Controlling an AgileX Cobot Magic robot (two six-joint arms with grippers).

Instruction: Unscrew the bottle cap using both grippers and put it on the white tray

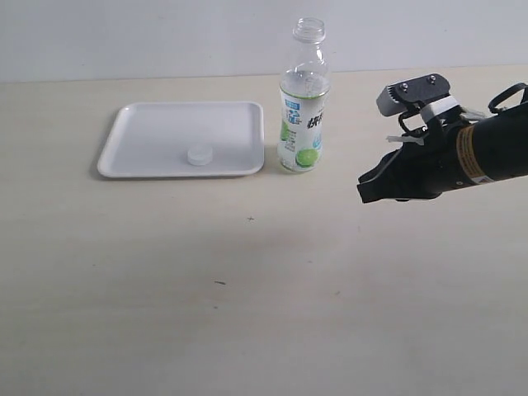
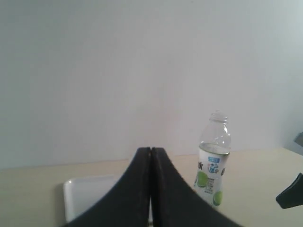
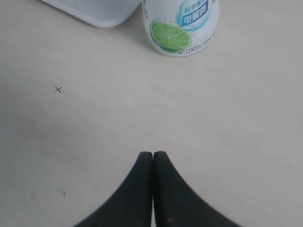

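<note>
Your left claw (image 2: 150, 151): clenched, holding nothing. Tray (image 1: 157, 124) lies well to the left of your right claw (image 1: 367, 190), with the cap (image 1: 199, 154) resting in it. Bottle (image 1: 304, 115) stands upright and uncapped, between the tray and the right claw. Right claw: clenched, empty.

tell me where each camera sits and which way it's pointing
Exterior: raised, off the arms, looking down across the table at the tray, cap and bottle; of the robot, only the right claw side shows.
Left wrist: behind the shut left claw, looking level past it toward the wall.
Right wrist: behind the shut right claw, looking down at the table.
Shared: all three see the bottle and part of the tray.
</note>
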